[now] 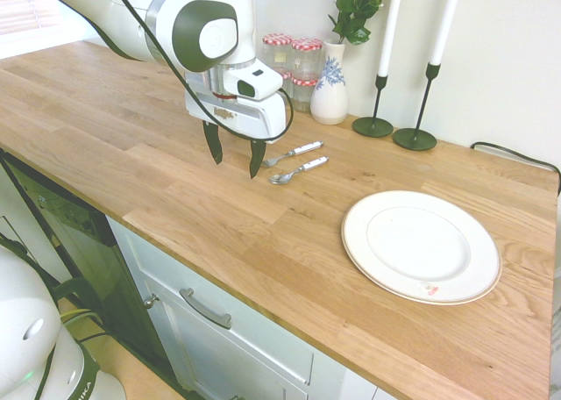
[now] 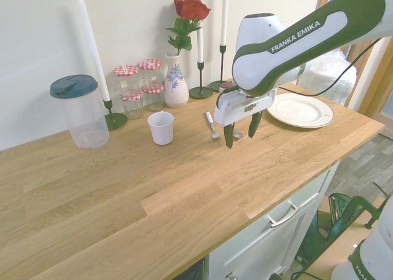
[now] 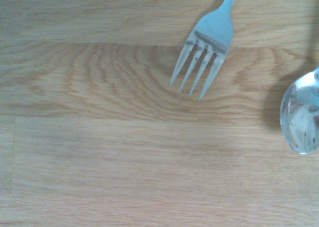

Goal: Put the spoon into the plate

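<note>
The claw hangs above the tabletop pointing straight down, jaws spread wide and holding nothing. The spoon lies just beside it on the wood, next to the fork; the plate sits well apart, beyond the spoon. My guess: it should slide across over the spoon's white handle, not the fork's, drop straight, and pinch across the narrow handle before lifting.

home kitchen | wood worktop, drawer unit below | jars, candlesticks, rose vase
</note>
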Robot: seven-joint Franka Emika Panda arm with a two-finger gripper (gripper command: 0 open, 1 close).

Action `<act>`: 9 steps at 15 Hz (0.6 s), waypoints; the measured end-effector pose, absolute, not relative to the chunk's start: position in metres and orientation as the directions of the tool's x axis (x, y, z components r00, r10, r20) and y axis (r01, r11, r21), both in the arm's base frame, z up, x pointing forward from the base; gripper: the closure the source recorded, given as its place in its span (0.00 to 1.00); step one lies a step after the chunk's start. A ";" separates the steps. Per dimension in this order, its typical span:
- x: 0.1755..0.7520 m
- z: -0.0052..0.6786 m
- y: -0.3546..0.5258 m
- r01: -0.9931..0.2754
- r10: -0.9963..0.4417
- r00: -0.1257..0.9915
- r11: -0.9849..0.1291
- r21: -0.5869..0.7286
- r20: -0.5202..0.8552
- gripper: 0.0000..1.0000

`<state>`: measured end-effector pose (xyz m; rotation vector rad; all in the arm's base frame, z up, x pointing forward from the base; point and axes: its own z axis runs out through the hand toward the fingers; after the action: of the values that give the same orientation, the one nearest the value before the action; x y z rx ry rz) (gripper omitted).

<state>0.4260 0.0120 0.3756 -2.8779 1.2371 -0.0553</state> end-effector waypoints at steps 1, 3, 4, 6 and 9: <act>0.426 0.375 0.012 -0.726 -0.726 0.687 -0.688 -0.022 0.028 0.00; 0.427 0.377 0.013 -0.771 -0.772 0.636 -0.636 -0.043 0.014 0.00; 0.431 0.383 0.012 -0.806 -0.807 0.590 -0.589 -0.054 0.012 0.00; 0.440 0.398 0.008 -0.863 -0.864 0.503 -0.502 -0.060 0.012 0.00; 0.455 0.404 -0.007 -0.916 -0.917 0.399 -0.399 -0.034 0.006 0.00</act>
<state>0.4551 -0.0066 0.4042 -2.6064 1.7082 -0.0376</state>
